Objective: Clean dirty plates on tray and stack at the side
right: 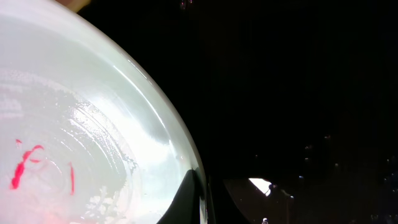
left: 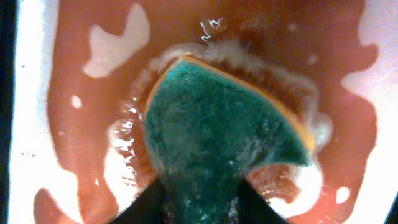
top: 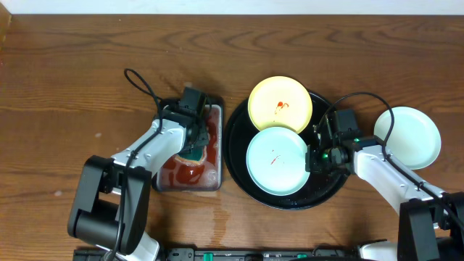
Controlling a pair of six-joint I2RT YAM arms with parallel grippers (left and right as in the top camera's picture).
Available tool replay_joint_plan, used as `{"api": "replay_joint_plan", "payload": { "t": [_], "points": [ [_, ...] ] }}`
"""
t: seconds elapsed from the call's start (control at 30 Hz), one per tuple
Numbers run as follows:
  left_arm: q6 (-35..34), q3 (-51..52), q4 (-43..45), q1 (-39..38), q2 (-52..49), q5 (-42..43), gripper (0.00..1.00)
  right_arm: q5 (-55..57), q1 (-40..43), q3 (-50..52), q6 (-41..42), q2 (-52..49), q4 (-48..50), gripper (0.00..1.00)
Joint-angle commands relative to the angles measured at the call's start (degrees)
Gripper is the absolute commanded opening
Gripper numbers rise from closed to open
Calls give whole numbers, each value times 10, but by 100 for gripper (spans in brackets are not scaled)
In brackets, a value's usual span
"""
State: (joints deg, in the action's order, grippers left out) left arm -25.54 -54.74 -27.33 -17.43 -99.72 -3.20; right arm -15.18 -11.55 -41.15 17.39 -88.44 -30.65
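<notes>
Left arm (top: 156, 141), right arm (top: 377, 165) low, right jaws closed, left jaws closing.

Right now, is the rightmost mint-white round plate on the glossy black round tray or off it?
Off: this mint-white round plate rests on the wooden table, beside the black tray.

Wooden surface (top: 72, 72), brown grain. Round black tray (top: 233, 170) just past centre toward 3 o'clock. Small rectangular metal tray (top: 216, 156) at its 9 o'clock, edges nearly touching. Single mint-white plate (top: 407, 138) directly on surface at black tray's 3 o'clock, just beside rim.
</notes>
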Motion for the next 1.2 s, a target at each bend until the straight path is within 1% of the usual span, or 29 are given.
{"api": "replay_joint_plan", "payload": {
  "t": [0.0,0.07,0.1,0.33,0.53,0.63,0.7,0.83,1.0,1.17],
  "points": [
    [4,5,-9,0,-25,-4,20,44,-9,0,6,-3,-5,1],
    [4,5,-11,0,-25,-3,10,44,-9,0,6,-3,-5,1],
    [4,5,-11,0,-25,-3,8,44,-9,0,6,-3,-5,1],
    [4,5,-33,0,-21,-3,8,44,-9,0,6,-3,-7,1],
    [9,5,-37,1,13,-2,7,44,-9,0,6,-3,-7,1],
    [57,5,-33,2,37,29,7,44,-9,0,6,-3,-11,1],
    [70,5,-33,7,52,38,7,44,-9,0,6,-3,-11,1],
    [70,5,-38,26,82,52,7,44,-9,0,6,-3,-11,1],
    [69,5,-45,55,113,115,7,44,-9,0,6,-3,-21,1],
    [69,5,-56,72,123,158,7,44,-9,0,5,-3,-33,1]
  ]
}}
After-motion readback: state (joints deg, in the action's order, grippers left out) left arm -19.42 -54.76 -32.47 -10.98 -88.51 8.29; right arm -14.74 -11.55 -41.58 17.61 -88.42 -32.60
